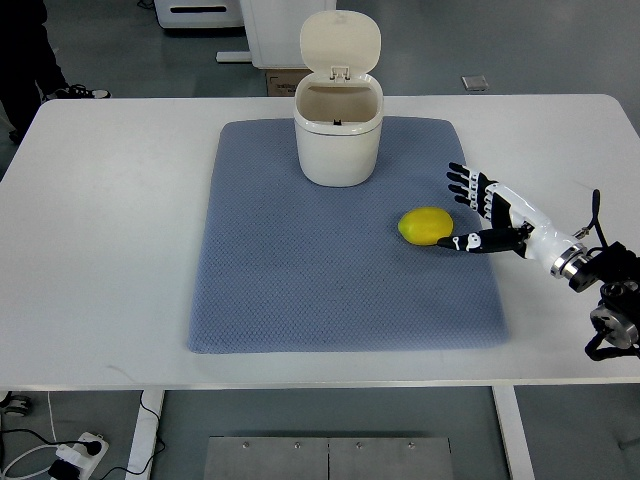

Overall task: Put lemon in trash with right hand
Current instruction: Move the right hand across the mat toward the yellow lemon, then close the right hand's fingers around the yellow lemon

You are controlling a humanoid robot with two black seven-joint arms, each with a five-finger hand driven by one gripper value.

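A yellow lemon lies on the blue-grey mat, right of its middle. The cream trash bin stands at the mat's far edge with its lid flipped up and its mouth open. My right hand comes in from the right edge and sits just right of the lemon, fingers spread, the thumb near the fruit's lower right side. Nothing is held. The left arm does not show.
The mat lies on a white table. A person's dark leg and shoe stand beyond the far left corner. White furniture and a cardboard box sit behind the table.
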